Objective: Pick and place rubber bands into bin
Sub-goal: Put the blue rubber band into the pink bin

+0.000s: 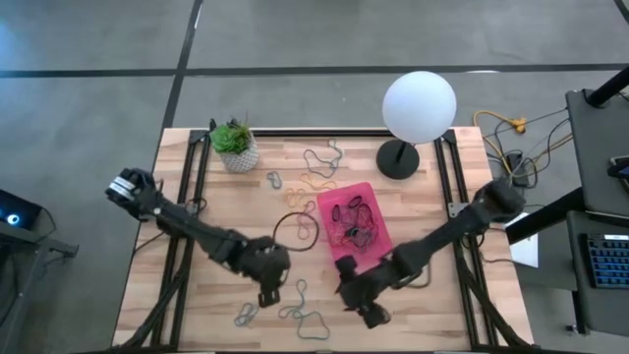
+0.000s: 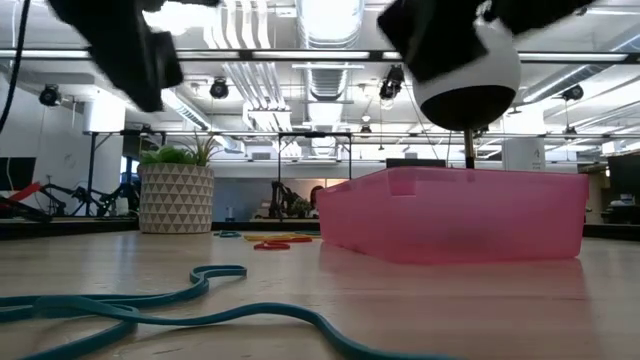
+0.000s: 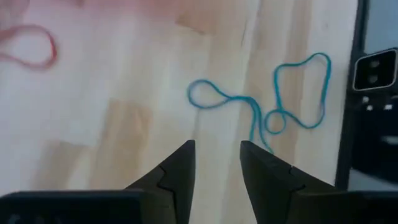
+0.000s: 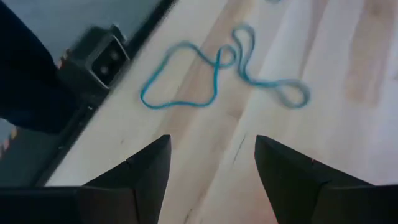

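Wooden table [image 1: 197, 206], both arms angled low near bin [image 1: 378, 231], left gripper [image 3: 216, 163] and right gripper [image 4: 211, 158] fingers parted, empty

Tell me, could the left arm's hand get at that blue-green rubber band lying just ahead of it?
Probably yes: the left hand hovers open, nothing between it and the blue-green rubber band on bare table.

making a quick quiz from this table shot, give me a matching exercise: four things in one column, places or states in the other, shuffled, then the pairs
Things:
1. bin
2. potted plant
3. teal rubber band
4. right end effector

Places or states:
A. open, nothing between its fingers
B. loose on the bare wood at the table's near edge
C. far left corner area of the table
D. mid-table, rubber bands already inside

Pairs: 1-D, 2-C, 3-B, 4-A
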